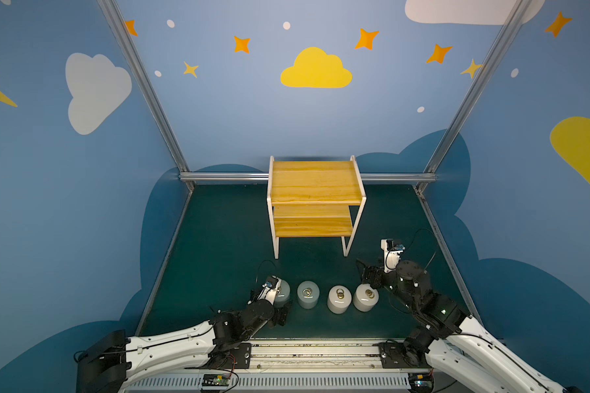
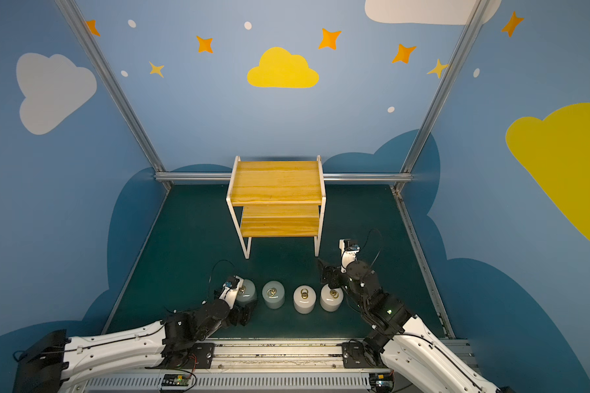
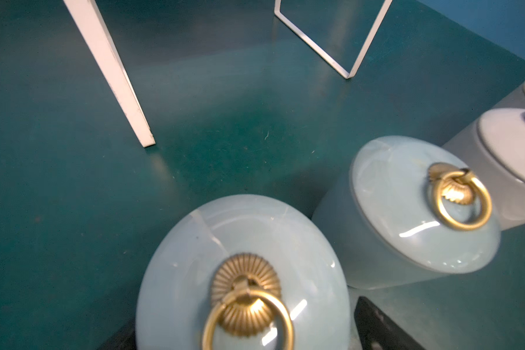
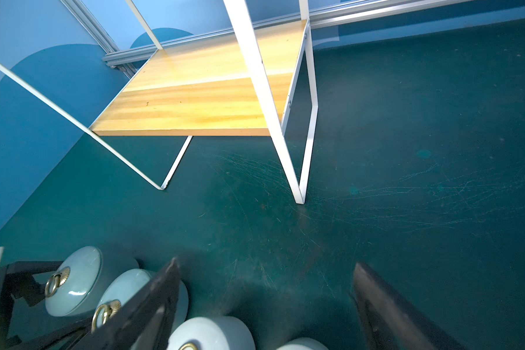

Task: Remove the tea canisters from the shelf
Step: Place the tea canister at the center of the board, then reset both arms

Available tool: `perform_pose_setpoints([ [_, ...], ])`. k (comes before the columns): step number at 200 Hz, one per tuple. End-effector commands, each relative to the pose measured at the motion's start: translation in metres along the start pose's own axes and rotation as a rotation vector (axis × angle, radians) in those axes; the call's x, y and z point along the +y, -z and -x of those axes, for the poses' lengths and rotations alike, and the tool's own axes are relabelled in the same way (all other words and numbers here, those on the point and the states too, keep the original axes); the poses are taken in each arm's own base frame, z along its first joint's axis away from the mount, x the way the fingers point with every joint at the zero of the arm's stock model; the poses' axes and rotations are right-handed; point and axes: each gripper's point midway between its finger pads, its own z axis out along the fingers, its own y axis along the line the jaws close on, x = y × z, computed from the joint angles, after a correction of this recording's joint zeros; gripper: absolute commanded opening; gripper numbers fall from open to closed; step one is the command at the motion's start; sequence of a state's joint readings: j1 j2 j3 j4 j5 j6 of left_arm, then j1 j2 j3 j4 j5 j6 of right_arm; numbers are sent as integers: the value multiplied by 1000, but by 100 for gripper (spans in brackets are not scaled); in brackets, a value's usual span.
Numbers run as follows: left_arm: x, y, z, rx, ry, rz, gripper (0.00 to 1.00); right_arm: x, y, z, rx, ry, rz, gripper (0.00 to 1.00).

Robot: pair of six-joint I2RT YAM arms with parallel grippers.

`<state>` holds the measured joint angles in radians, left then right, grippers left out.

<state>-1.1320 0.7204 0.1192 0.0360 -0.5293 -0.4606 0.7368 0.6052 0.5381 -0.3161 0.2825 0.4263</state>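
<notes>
The four tea canisters stand in a row on the tabletop in front of the shelf, while the left fingers sit apart astride the grey-blue canister farthest to the shelf's left and the right fingers gape, holding nothing, near the shelf's right front leg.

Two grey-blue canisters and two white canisters are set upright in a row before the two-tier wooden shelf.

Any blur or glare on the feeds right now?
Left wrist: nearest jar soft, glare streaks on its lid. Right wrist: foreground fingers blurred, shelf sharp. In both top views: sharp, small glints on the white jars.
</notes>
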Motion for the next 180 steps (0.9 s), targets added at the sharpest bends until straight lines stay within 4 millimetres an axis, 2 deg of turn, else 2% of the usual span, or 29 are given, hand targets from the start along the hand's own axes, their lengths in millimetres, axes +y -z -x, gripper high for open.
perform_pose_setpoints([
  [1, 4, 6, 3, 8, -5, 20, 98, 0, 0, 1, 9, 10, 1, 91],
  [67, -4, 17, 15, -10, -2, -18, 99, 0, -2, 6, 13, 12, 3, 91],
  [88, -8, 22, 25, -30, -17, -27, 99, -1, -1, 9, 8, 10, 0, 91],
  [139, -17, 37, 63, -96, -63, -44, 100, -9, -2, 15, 12, 13, -27, 91],
  [180, -15, 59, 112, -241, -141, -3, 100, -27, -4, 29, 10, 3, -73, 91],
])
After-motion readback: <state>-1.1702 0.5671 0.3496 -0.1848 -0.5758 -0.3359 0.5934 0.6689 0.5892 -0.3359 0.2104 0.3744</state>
